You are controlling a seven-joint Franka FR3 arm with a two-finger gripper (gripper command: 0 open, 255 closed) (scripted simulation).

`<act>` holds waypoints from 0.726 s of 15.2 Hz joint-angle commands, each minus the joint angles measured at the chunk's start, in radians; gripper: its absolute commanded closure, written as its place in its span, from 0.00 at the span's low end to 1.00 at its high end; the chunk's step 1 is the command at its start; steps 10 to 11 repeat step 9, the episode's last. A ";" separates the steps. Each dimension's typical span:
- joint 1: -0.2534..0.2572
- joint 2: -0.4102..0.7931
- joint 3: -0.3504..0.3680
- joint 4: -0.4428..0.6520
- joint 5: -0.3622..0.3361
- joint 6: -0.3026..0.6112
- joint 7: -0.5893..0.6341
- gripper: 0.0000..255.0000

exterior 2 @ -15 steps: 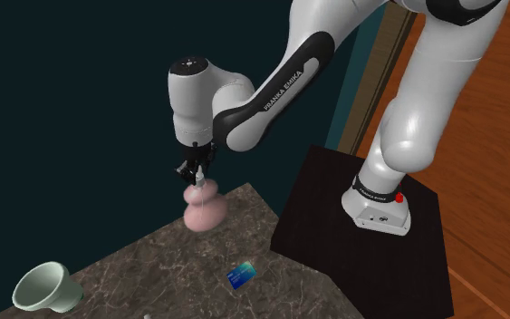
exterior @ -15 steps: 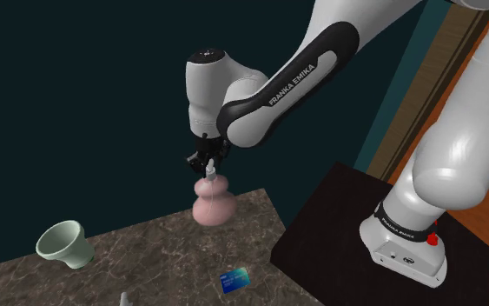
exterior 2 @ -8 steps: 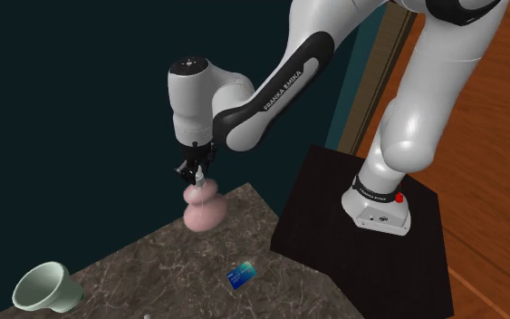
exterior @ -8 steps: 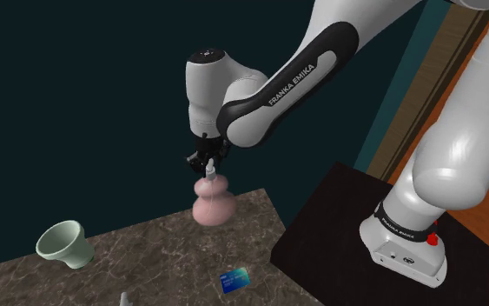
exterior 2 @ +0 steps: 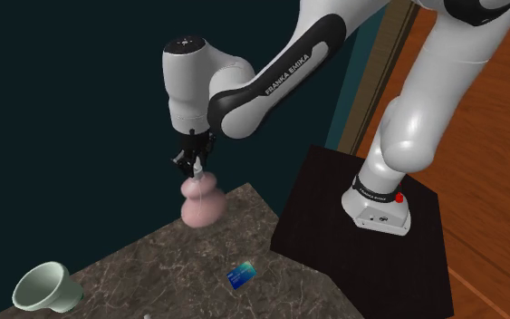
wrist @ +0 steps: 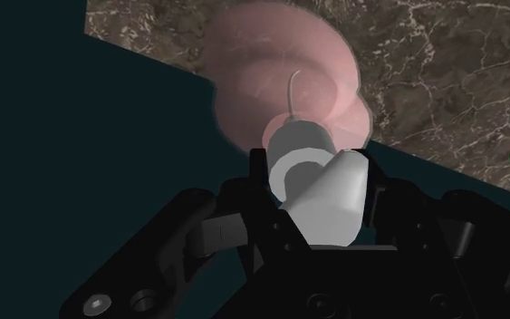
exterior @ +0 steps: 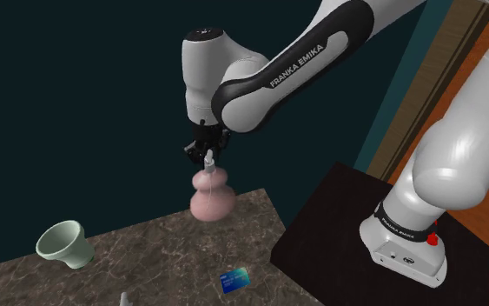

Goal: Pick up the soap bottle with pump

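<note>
1. My end effector (exterior: 208, 155) (exterior 2: 194, 163) (wrist: 321, 181) points straight down over the far corner of the counter (exterior: 164, 252) (exterior 2: 153, 263) (wrist: 443, 72), close to the dark teal wall (exterior: 77, 104).
2. Its two black fingers are pinched onto the grey pump (wrist: 321, 195) at the top of the soap bottle (exterior: 211, 196) (exterior 2: 200, 204) (wrist: 280, 82); in the wrist view the pump sits tight between them.
3. The soap bottle is pink and rounded, with a wide belly and a narrower neck, and it hangs upright directly beneath my end effector.
4. Its base is at the counter's far edge; I cannot tell whether it touches the stone-patterned top or sits just above it.
5. A pale green cup (exterior: 64, 243) (exterior 2: 46, 287) stands upright on the counter, well apart from the bottle, toward the shoulder view's left.
6. A small blue card (exterior: 234, 278) (exterior 2: 240, 275) lies flat near the counter's near edge.
7. My base sits on the black stand (exterior: 320, 235) (exterior 2: 316, 227), beside the counter, on a wooden floor (exterior 2: 497, 181).
</note>
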 commanded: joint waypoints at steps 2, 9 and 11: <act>0.000 -0.026 -0.001 0.017 0.021 -0.038 -0.018 1.00; 0.001 -0.064 -0.005 0.052 0.049 -0.106 -0.042 1.00; 0.001 -0.064 -0.005 0.052 0.049 -0.106 -0.042 1.00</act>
